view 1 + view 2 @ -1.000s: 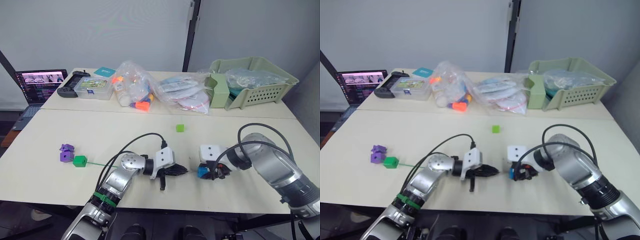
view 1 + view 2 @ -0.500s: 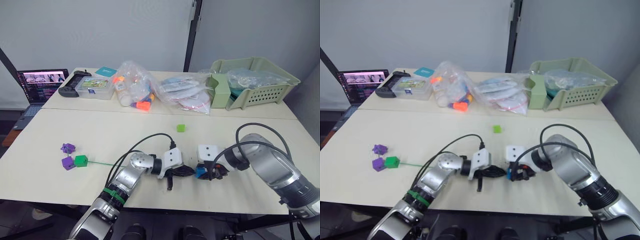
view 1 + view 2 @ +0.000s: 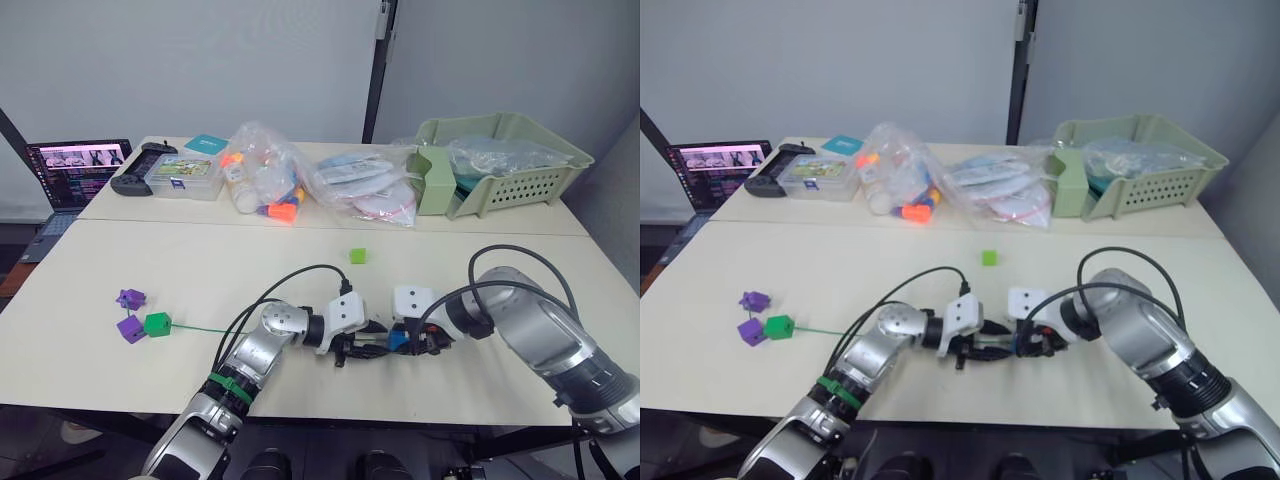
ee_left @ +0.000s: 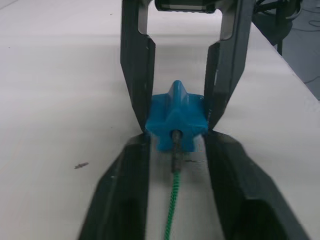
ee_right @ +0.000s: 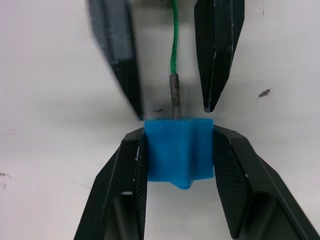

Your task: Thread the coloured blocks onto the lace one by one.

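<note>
The right gripper's (image 5: 177,150) fingers (image 5: 227,170) clamp the blue block (image 5: 177,150) low over the bench (image 3: 200,260); the left gripper's (image 4: 175,165) fingers stand apart around the lace (image 4: 171,205) tip, entering the block's hole. The head views suggest the dark green block (image 3: 158,323) is already threaded, as are two purple blocks (image 3: 130,328); a light green block (image 3: 358,256) waits.

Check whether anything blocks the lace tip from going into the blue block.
Nothing visible does. The lace tip sits at the hole of the blue block, which the right gripper clamps; the left gripper's fingers flank the tip.
</note>
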`<state>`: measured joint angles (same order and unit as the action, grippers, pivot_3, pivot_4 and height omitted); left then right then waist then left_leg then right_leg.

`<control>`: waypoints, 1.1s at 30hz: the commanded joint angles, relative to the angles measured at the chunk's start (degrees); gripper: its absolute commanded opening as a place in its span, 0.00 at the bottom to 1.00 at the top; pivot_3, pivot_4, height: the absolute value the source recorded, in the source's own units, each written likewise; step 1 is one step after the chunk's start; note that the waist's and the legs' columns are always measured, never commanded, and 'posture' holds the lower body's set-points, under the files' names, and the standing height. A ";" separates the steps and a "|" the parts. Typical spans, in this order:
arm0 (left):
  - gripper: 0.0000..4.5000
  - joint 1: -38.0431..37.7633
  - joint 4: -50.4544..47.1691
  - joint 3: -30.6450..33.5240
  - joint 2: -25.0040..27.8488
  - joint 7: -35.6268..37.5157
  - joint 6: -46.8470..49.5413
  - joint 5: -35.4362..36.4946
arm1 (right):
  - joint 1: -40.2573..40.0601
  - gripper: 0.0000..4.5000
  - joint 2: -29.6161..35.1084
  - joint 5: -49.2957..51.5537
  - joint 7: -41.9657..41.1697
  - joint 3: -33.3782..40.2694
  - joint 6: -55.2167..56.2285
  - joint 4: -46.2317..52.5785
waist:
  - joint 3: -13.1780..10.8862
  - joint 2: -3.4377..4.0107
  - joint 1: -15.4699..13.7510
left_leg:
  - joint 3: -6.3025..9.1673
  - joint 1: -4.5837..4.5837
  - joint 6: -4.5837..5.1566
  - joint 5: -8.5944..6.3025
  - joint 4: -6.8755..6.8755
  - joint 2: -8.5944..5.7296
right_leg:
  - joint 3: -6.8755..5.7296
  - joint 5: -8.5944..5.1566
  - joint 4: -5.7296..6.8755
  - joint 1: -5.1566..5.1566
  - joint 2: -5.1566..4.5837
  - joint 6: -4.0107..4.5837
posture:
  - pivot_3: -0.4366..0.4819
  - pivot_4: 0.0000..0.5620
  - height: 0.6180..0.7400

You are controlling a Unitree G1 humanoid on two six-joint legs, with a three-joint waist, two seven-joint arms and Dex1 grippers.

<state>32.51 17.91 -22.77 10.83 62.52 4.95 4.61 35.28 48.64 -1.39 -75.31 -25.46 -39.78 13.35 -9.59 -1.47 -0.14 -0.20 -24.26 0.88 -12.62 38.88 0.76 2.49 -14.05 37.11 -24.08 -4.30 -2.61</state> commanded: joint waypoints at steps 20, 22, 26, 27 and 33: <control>0.41 -0.83 -4.86 1.24 7.86 0.76 1.46 -0.11 | 1.62 0.30 -1.65 0.48 0.45 -1.07 1.12 -0.65 | 0.00 0.00 0.31 | 0.00 0.01 0.00 0.00 0.00 0.02 | -0.02 0.00 0.00 0.01 0.00 0.00 | 0.48 0.27 1.00; 0.26 -0.74 -4.81 1.35 7.91 1.06 1.48 0.01 | 1.60 0.30 -1.61 0.55 0.56 -1.06 1.12 -0.66 | 0.00 0.00 0.31 | 0.00 0.01 0.00 0.00 0.00 0.01 | -0.02 0.00 0.01 0.01 0.00 0.00 | 0.48 0.27 1.00; 0.00 -0.95 -5.32 1.64 8.23 3.09 2.39 1.36 | 1.59 0.30 -1.56 0.59 0.70 -1.07 1.23 -0.71 | 0.00 0.00 0.32 | 0.00 0.01 0.00 0.00 -0.01 0.01 | -0.02 0.00 0.01 0.01 0.00 0.00 | 0.48 0.27 1.00; 0.00 -1.01 -5.38 1.71 8.21 3.33 2.46 1.50 | 1.60 0.30 -1.56 0.60 0.71 -1.07 1.23 -0.71 | 0.00 0.00 0.32 | 0.00 0.01 0.00 0.00 0.00 0.02 | -0.02 0.00 0.01 0.01 0.00 0.00 | 0.48 0.27 1.00; 0.00 -0.53 -3.62 1.35 5.83 1.92 1.24 0.58 | 1.53 0.30 -1.82 0.63 0.78 -1.32 1.15 -0.27 | 0.00 0.00 0.31 | 0.00 0.01 0.00 0.00 0.00 0.01 | -0.02 0.00 0.00 0.01 0.00 0.00 | 0.48 0.27 1.00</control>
<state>30.93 14.51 -21.41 17.50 64.86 7.42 4.72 36.81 47.08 -1.04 -74.70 -26.57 -38.97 11.81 -9.59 -1.46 0.17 -0.20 -24.25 0.88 -12.62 38.88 0.77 2.47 -14.05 37.12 -24.07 -4.31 -2.61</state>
